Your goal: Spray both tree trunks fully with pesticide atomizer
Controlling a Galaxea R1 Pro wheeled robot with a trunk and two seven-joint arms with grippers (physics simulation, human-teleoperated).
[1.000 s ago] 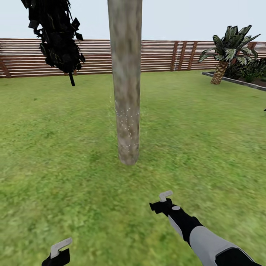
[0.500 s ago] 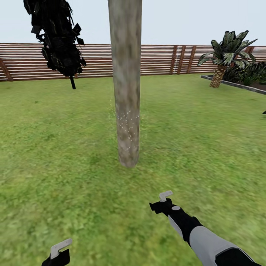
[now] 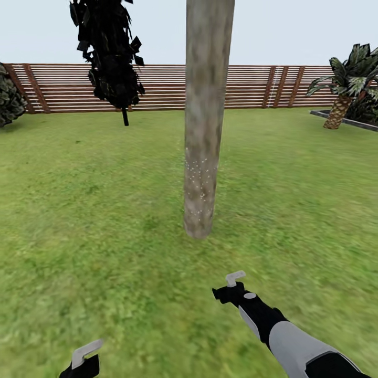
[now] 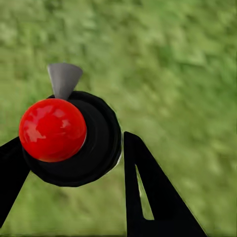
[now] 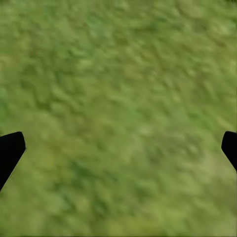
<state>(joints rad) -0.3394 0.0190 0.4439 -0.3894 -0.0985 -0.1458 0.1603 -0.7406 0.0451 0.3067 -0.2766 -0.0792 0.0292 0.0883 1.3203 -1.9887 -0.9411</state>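
One pesticide atomizer [image 4: 69, 140] sits clamped in our left pincer [image 4: 74, 163] above the lawn [image 3: 79, 220]; light, rigid, slick, so we grip its body. Our right pincer [image 5: 118, 148] gapes empty.

Green lawn [image 3: 105, 210], brown slatted fence [image 3: 252, 86], dark conifer [image 3: 107, 52], palm [image 3: 346, 86], pale sky [image 3: 294, 31].
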